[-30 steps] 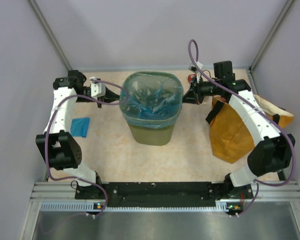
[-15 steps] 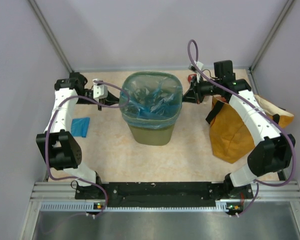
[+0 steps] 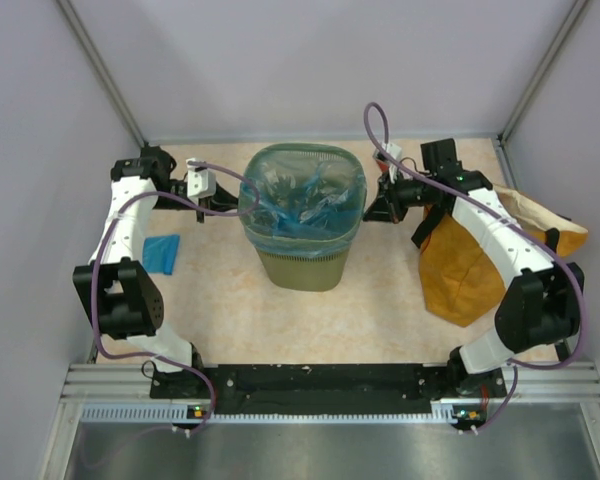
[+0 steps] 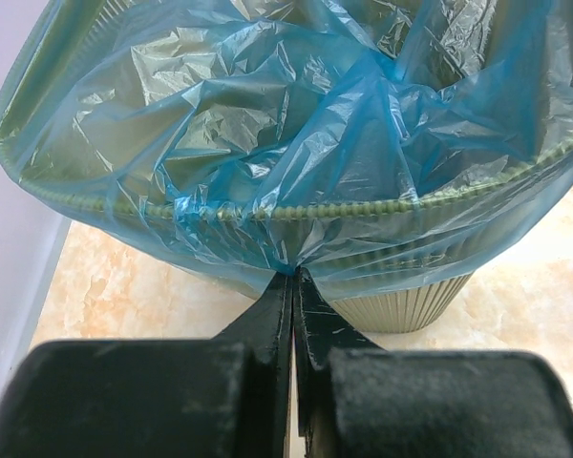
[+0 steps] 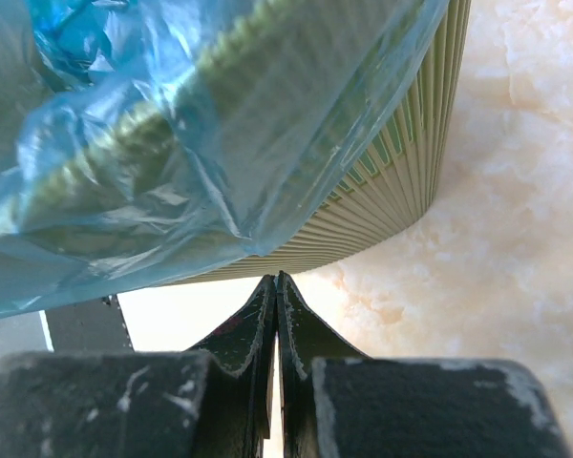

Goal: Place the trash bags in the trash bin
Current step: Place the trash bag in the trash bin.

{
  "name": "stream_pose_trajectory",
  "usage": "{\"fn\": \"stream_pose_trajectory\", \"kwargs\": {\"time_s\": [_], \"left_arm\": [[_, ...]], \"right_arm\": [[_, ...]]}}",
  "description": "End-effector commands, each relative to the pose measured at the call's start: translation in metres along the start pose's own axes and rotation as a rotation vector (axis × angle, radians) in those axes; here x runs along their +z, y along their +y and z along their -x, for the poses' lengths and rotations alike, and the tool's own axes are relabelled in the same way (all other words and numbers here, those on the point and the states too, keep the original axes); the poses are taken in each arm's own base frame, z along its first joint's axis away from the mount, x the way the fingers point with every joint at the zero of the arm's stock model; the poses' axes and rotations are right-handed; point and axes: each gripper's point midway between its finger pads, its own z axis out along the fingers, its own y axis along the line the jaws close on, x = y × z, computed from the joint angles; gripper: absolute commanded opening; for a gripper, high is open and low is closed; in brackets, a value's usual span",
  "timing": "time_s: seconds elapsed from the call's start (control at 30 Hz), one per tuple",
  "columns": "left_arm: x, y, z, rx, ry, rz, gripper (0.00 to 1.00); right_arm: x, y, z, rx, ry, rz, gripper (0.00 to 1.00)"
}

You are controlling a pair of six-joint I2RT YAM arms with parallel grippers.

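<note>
We find the olive ribbed plastic trash bin directly ahead of both grippers. It is lined with the crinkly blue trash bag, whose hem drapes over the rim. The mustard-orange sack stands behind the right gripper, which is closed just under the hem; we cannot tell whether it pinches film. The left gripper is clamped on the hem. A folded trash bag lies behind it.

Two white-and-black arms trailing purple cables

The left arm and right arm have white link shells and bulky black joint housings. A lilac-purple cable loops along each, above a black base rail. The left end effector and right end effector have matte black, scuffed fingers tapering to thin tips.
</note>
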Motion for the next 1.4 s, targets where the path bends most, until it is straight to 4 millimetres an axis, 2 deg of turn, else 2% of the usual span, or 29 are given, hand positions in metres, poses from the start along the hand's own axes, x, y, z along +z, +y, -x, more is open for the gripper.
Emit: {"fn": "stream_pose_trajectory", "kwargs": {"time_s": [0.0, 0.17, 0.23, 0.27, 0.33, 0.43, 0.47, 0.6, 0.7, 0.83, 0.97, 1.1, 1.3, 1.37], "left_arm": [[0.003, -0.028, 0.016, -0.191, -0.052, -0.037, 0.0], [0.002, -0.029, 0.021, -0.188, -0.047, -0.038, 0.0], [0.002, -0.03, 0.024, -0.18, -0.044, -0.037, 0.0], [0.001, -0.03, 0.025, -0.177, -0.043, -0.037, 0.0], [0.0, -0.03, 0.027, -0.168, -0.041, -0.035, 0.0], [0.0, -0.031, 0.03, -0.17, -0.042, -0.033, 0.0], [0.0, -0.031, 0.03, -0.171, -0.04, -0.033, 0.0], [0.0, -0.03, 0.032, -0.174, -0.045, -0.032, 0.0], [0.0, -0.028, 0.036, -0.184, -0.055, -0.028, 0.0], [-0.001, -0.026, 0.038, -0.186, -0.054, -0.026, 0.0], [-0.001, -0.026, 0.037, -0.2, -0.051, -0.026, 0.0], [-0.001, -0.026, 0.036, -0.204, -0.043, -0.025, 0.0], [-0.001, -0.025, 0.035, -0.204, -0.028, -0.022, 0.0], [0.0, -0.026, 0.034, -0.205, -0.022, -0.027, 0.0]], "right_arm": [[-0.001, 0.001, 0.009, -0.078, -0.043, -0.01, 0.0], [-0.007, 0.006, 0.01, -0.089, -0.036, -0.012, 0.02], [-0.016, 0.012, 0.016, -0.166, -0.03, -0.01, 0.23], [-0.022, 0.014, 0.018, -0.2, -0.023, -0.019, 0.39], [-0.03, 0.02, 0.025, -0.282, -0.018, -0.022, 0.62], [-0.041, 0.03, 0.038, -0.422, -0.052, -0.022, 0.79], [-0.044, 0.033, 0.042, -0.457, -0.064, -0.02, 0.81], [-0.045, 0.036, 0.052, -0.562, -0.087, 0.002, 0.83], [-0.04, 0.037, 0.051, -0.6, -0.095, 0.042, 0.86], [-0.032, 0.033, 0.052, -0.661, -0.106, 0.081, 0.95], [-0.027, 0.037, 0.058, -0.68, -0.135, 0.131, 0.96], [-0.02, 0.042, 0.063, -0.668, -0.147, 0.171, 0.91], [-0.017, 0.049, 0.067, -0.651, -0.162, 0.198, 0.78], [-0.018, 0.051, 0.068, -0.645, -0.169, 0.202, 0.71]]}}
